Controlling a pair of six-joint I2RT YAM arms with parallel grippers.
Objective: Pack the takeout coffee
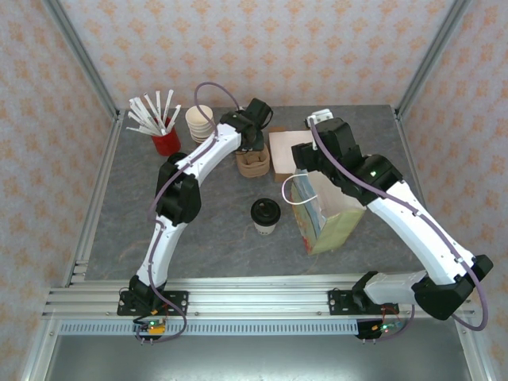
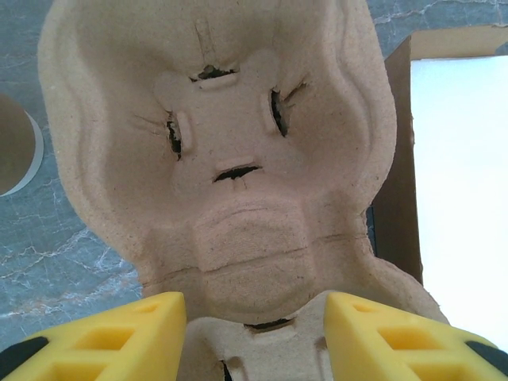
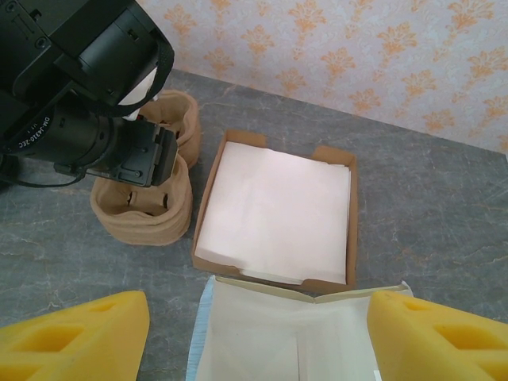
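— Any writing to read?
— White lettering on the left arm's black wrist housing (image 3: 79,135), starting "DM"; the rest too small to trust.
— And the takeout coffee (image 1: 264,216)?
— Upright on the grey marbled desk (image 1: 214,246), black lid on, near the paper bag (image 1: 329,226), on its left.
— Jaws?
— Left jaws astride the pulp cup carrier (image 2: 238,159); gripping or not, impossible to tell. Right jaws released, spread wide above the bag's open mouth.
— Room?
— Cream wallpaper (image 1: 278,48) with orange motifs, aluminium posts (image 1: 79,59) at the corners.
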